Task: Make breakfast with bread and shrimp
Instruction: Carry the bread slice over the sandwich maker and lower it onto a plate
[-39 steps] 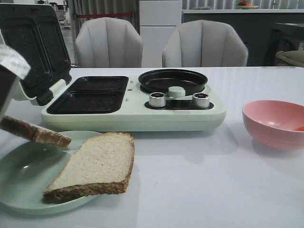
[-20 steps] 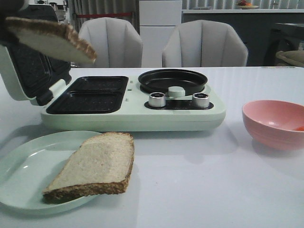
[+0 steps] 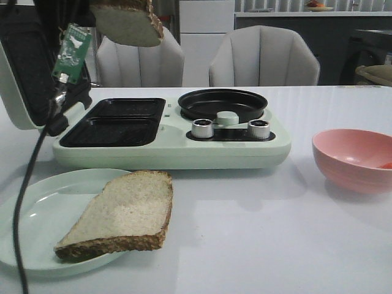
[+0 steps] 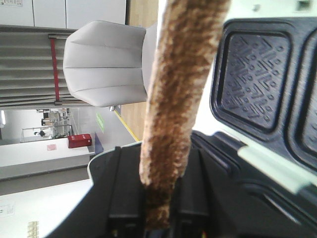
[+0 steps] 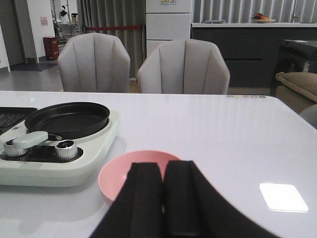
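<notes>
One bread slice (image 3: 125, 23) hangs high at the top left of the front view, held above the open breakfast maker (image 3: 165, 131). My left gripper (image 4: 159, 210) is shut on this slice, seen edge-on in the left wrist view (image 4: 181, 84). The second bread slice (image 3: 122, 214) lies on the pale green plate (image 3: 30, 214) at the front left. My right gripper (image 5: 163, 171) is shut, most likely on something, just in front of the pink bowl (image 5: 124, 173). The pink bowl (image 3: 355, 159) stands at the right; an orange bit (image 3: 384, 165) shows inside, perhaps shrimp.
The maker has two dark sandwich wells (image 3: 116, 122), a raised lid (image 3: 37, 67), a round black pan (image 3: 222, 103) and two silver knobs (image 3: 203, 128). A black cable (image 3: 24, 184) hangs from my left arm over the plate. Two grey chairs (image 3: 263, 58) stand behind the table.
My left gripper has lifted one bread slice from just above the plate up and to the right, to high over the maker's left side. The right gripper's motion cannot be told.
</notes>
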